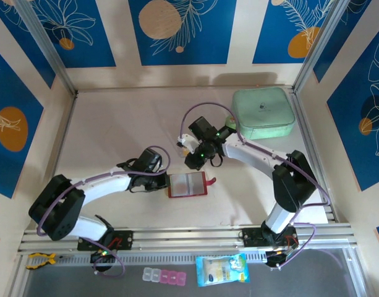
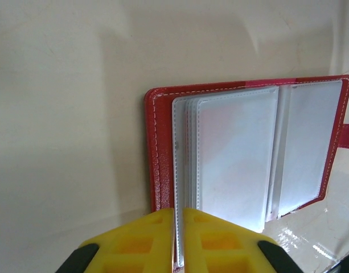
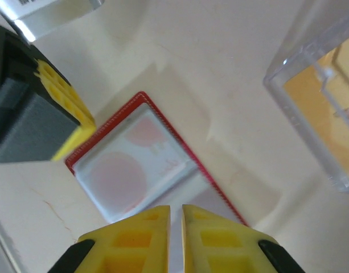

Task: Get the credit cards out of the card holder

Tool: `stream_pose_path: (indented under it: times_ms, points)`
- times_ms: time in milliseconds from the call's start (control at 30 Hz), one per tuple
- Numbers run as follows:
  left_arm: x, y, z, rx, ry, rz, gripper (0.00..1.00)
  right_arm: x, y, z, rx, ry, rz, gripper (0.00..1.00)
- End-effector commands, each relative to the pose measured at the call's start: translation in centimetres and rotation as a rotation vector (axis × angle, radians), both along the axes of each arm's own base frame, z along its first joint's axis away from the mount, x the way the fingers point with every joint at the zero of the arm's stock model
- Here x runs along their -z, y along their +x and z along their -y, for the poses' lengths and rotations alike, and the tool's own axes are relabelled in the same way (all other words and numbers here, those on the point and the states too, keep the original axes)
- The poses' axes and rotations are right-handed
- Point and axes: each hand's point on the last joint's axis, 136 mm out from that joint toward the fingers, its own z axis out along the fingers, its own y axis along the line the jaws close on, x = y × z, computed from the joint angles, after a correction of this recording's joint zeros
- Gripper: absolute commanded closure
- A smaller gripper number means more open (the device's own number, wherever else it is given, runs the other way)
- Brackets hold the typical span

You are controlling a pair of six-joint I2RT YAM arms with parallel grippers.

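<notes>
Left wrist: left gripper point(image 2: 178, 242) clamps a sleeve edge of the card holder point(image 2: 157, 148) — right gripper point(image 3: 175, 239) hovers closed, seemingly empty — must open next.

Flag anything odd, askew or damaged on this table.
Nothing is spilled or broken. One oddity: the left gripper pinches the stitched edge of a clear sleeve of the open card holder, apparently not a card.
</notes>
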Motion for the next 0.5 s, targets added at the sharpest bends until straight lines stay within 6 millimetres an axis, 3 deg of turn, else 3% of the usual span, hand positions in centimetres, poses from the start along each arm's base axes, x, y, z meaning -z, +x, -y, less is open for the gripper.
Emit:
stream_pose_path:
  times_ms: [0,467]
  points:
    - [0.2,0.2,0.1,0.0,-0.014,-0.007,0.88,-1.3,-0.3,-0.9,0.165,0.104,-0.053,0.86]
    - [1.3,0.1,0.6,0.006,-0.03,-0.033,0.93,1.7,-2.0,0.1,0.462,0.189,-0.259,0.89]
